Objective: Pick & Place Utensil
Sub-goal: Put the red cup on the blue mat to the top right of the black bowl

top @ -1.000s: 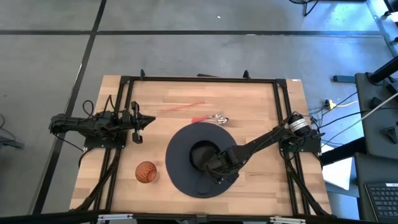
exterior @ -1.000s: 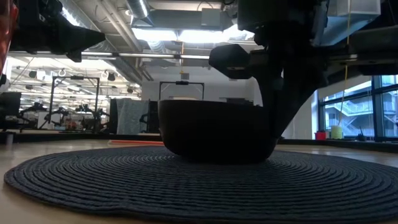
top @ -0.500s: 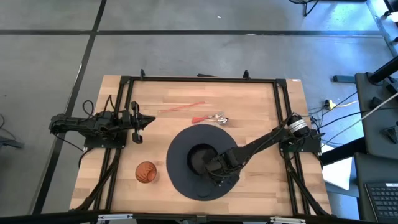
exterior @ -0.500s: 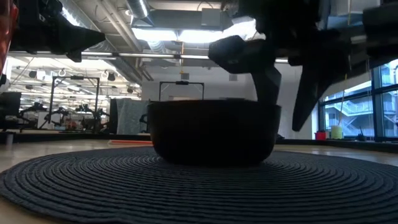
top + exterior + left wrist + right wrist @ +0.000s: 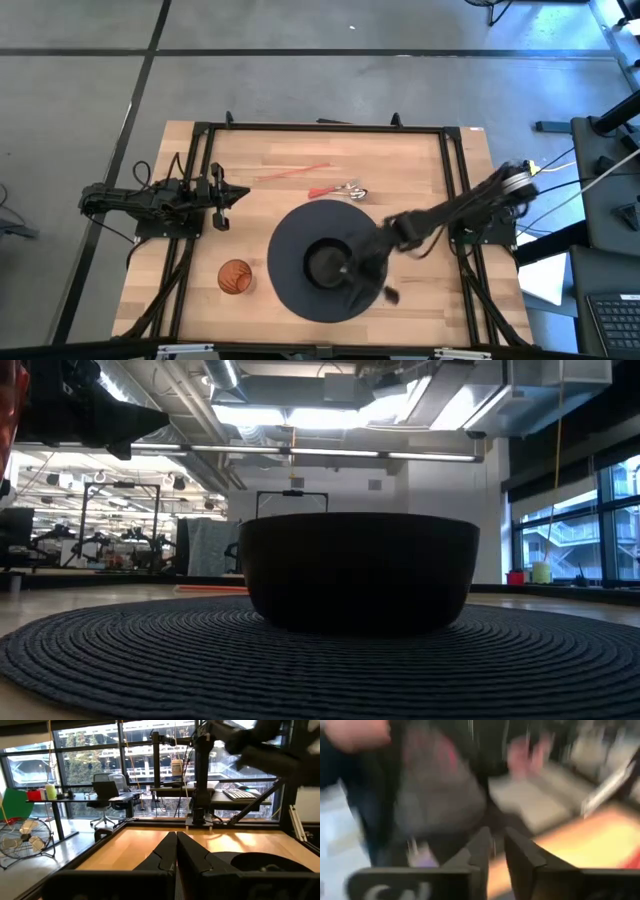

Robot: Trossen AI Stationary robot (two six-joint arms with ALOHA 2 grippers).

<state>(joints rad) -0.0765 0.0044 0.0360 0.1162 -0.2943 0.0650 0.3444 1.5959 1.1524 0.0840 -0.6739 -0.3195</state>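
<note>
Centre frame, dark bowl (image 5: 326,264) sits on the mat (image 5: 290,290); right pincer (image 5: 372,283) narrow, empty (blurred); utensils (image 5: 340,190) untouched upper-centre; left pincer (image 5: 222,197) closed, idle.

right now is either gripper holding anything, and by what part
Nothing is held. The left gripper is shut on nothing at the table's left side; the right gripper shows only a bare gap between its fingers, raised above the bowl.

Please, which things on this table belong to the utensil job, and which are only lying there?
Job: red-handled utensil beyond the mat; dark bowl on the mat; right gripper over the mat beside the bowl.
Lying about: orange round object; thin red stick, perhaps a utensil too; left gripper, parked at the table edge.
</note>
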